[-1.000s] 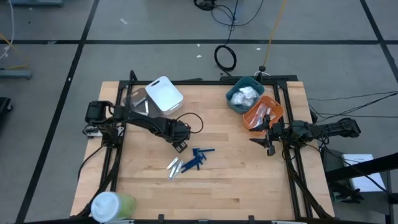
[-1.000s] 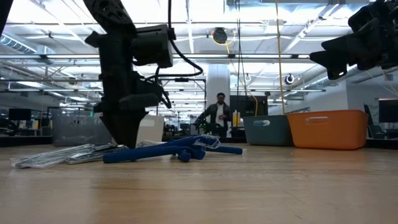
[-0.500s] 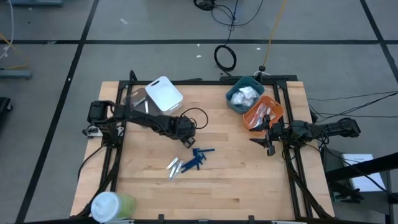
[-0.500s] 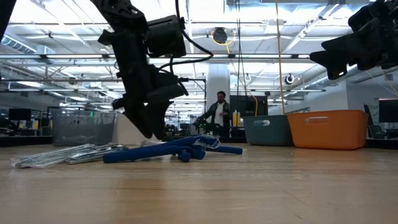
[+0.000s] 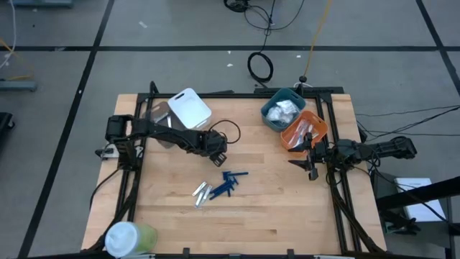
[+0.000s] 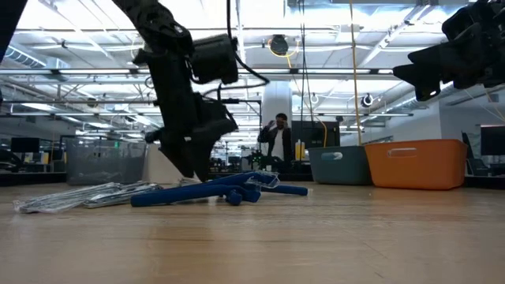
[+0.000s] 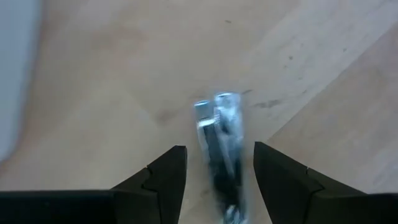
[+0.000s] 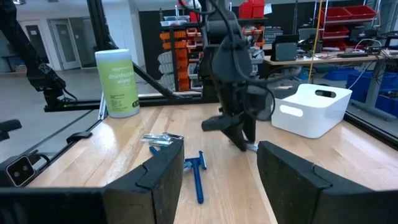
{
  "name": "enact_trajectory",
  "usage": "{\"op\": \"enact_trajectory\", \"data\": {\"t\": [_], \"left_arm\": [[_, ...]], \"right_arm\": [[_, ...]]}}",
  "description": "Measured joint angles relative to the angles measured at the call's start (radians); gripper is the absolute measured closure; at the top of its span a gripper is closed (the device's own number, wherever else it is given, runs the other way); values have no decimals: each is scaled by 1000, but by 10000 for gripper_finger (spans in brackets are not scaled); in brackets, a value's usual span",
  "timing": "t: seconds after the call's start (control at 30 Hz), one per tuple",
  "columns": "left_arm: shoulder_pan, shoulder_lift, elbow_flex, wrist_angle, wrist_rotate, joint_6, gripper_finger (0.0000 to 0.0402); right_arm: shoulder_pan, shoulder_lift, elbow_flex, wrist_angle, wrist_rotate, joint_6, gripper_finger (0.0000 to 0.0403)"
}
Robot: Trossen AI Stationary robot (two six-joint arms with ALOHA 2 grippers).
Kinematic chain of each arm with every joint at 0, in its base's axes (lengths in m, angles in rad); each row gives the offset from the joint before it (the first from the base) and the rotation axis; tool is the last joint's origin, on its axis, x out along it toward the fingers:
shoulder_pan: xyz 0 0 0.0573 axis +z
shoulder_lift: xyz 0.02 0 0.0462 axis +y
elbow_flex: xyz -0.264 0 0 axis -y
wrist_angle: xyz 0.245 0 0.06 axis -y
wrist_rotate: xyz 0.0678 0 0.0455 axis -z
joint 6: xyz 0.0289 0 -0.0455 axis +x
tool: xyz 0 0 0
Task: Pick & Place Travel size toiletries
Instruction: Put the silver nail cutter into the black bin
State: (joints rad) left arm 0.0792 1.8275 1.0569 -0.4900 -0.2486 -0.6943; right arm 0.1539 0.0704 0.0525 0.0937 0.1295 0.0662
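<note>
Left gripper (image 5: 218,150) above the table (image 5: 287,208), jaws part open over a silver tube (image 7: 219,134), blue sticks (image 5: 228,183) nearby, right gripper (image 5: 310,160) by the orange bin (image 5: 320,129), jaws wide

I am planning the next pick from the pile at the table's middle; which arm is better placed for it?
Probably the left. The left gripper hangs just beside the silver tubes and blue sticks, and its jaws are empty. The right gripper waits at the table's edge by the orange bin.

Blue sticks (image 6: 217,189) beside silver tubes (image 6: 87,196)
</note>
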Motion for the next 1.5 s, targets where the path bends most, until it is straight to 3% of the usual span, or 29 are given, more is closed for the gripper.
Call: {"op": "enact_trajectory", "data": {"t": [0.27,0.67,1.07,1.33,1.5], "left_arm": [[-3,75,6,14,32,-11,218],[-30,72,6,-79,73,6,220],[-45,73,-1,4,53,85,351],[-68,43,-5,82,-2,196,347],[-99,-86,-4,48,-62,242,360]], "right_arm": [[0,2,0,0,0,0,211],[0,2,0,0,0,0,211],[0,2,0,0,0,0,211],[0,2,0,0,0,0,211],[0,2,0,0,0,0,211]]}}
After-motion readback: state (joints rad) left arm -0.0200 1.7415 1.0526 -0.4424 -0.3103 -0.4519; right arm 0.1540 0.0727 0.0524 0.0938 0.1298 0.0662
